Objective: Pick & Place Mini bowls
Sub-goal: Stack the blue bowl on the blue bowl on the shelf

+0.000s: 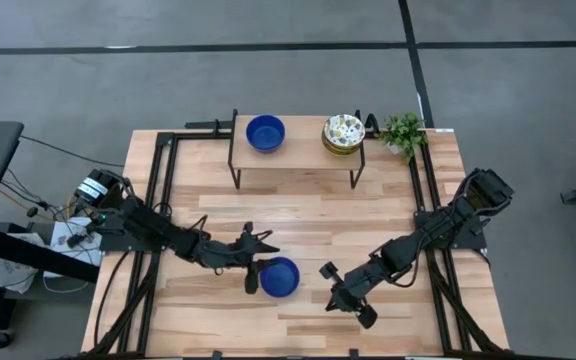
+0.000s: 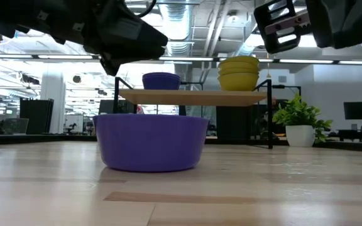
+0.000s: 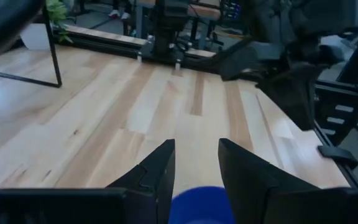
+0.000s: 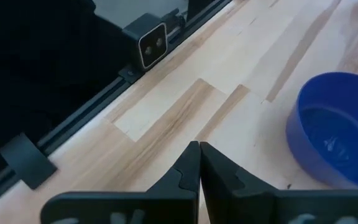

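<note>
A glossy cobalt blue mini bowl (image 1: 279, 277) (image 2: 151, 143) stands on its base on the table's near middle. My left gripper (image 1: 260, 265) (image 3: 196, 142) is open and hovers just above the bowl's left rim without touching it; the rim (image 3: 201, 204) shows between its fingers. My right gripper (image 1: 336, 297) (image 4: 199, 146) is shut and sits to the right of the bowl (image 4: 337, 137), raised off the table. A second blue bowl (image 1: 265, 132) and a stack of bowls topped by a cream patterned one (image 1: 343, 130) rest on a low shelf.
The low wooden shelf (image 1: 298, 150) on thin black legs stands at the table's far middle. A small green plant (image 1: 403, 132) in a white pot sits to its right. Black frame rails (image 1: 158, 200) run along the table's left and right sides.
</note>
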{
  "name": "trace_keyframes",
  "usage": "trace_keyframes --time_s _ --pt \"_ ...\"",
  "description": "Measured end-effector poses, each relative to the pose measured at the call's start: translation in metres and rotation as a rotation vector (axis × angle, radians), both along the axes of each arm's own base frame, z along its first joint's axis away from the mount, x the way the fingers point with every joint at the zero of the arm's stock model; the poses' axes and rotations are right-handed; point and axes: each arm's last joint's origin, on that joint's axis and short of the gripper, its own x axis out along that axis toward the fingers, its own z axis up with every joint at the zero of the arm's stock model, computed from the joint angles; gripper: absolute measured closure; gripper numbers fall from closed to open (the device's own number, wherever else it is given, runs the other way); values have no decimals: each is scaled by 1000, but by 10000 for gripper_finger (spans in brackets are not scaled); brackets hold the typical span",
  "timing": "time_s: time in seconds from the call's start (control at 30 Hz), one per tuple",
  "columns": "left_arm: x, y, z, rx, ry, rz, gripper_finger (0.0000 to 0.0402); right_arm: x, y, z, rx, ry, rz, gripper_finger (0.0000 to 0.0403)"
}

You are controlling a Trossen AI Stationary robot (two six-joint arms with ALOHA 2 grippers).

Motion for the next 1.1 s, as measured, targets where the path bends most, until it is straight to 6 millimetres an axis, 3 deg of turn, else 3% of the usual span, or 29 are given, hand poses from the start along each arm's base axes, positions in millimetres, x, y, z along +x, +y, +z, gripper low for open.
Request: trace_keyframes --time_s 0.2,0.37,0.5,0.73,0.9,1.1 --pt "5 13 3 -1 -5 -10 280 8 -13 0 -55 -44 11 402" --pt "2 40 30 -40 -97 -23 280 27 -31 11 1 -166 -65 402" --pt "-6 48 39 -35 -75 -59 280 36 -46 14 12 -202 -116 402" --pt "-6 48 22 -38 37 -47 280 38 -57 11 -3 -164 -151 402" --pt "-3 56 21 -52 38 -6 280 37 -54 11 0 -166 -141 402" --pt "-3 57 20 -49 47 -1 280 41 -64 10 46 -126 -220 402"
